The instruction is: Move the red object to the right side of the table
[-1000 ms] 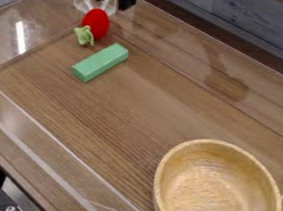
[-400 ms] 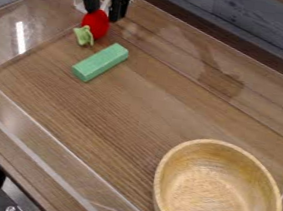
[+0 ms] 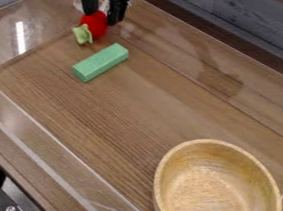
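The red object (image 3: pixel 94 26) is a small bright-red toy fruit with a green leafy end, lying at the far left of the wood-grain table (image 3: pixel 172 102). My black gripper (image 3: pixel 100 12) points straight down right over it, its jaws open, one finger on each side of the fruit's top. The fingers hide the upper part of the fruit. Whether they touch it I cannot tell.
A green rectangular block (image 3: pixel 100 62) lies just in front of the fruit. A large wooden bowl (image 3: pixel 218 196) stands at the near right corner. Low clear acrylic walls (image 3: pixel 20 38) edge the table.
The gripper has come down over the red fruit, from above and behind it to around its top. Its jaws stayed open. The fruit, block and bowl have not moved.
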Tool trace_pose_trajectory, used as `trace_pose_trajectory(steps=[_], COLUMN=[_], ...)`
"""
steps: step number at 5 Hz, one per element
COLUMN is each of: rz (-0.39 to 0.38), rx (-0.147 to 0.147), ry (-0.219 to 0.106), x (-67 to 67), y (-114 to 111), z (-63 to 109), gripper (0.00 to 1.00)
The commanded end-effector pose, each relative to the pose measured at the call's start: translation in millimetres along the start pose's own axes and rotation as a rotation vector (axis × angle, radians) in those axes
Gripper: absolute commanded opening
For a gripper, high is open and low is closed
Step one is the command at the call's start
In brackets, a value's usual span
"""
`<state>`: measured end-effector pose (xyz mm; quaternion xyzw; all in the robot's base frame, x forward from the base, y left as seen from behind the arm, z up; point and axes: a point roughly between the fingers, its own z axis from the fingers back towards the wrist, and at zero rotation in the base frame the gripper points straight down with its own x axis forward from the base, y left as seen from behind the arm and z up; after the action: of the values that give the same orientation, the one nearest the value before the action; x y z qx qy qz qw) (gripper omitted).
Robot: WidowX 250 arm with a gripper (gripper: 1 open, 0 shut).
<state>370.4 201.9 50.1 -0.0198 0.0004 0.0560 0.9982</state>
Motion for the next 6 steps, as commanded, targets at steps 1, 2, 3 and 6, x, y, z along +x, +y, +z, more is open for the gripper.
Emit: trace_pose_trajectory(steps=[1, 2, 3, 6], rz=[0.007, 0.009, 0.014, 0.029], rx=[0.024, 0.028, 0.029, -0.004], ry=[-0.028, -0.019, -0.012, -0.058], x=[-1.2, -1.2, -0.9, -1.7], y=[5.8, 6.4, 6.7, -6.0], z=[7.9, 1.0, -3.1, 34.5], gripper=[1.0, 1.0, 0.0, 0.0])
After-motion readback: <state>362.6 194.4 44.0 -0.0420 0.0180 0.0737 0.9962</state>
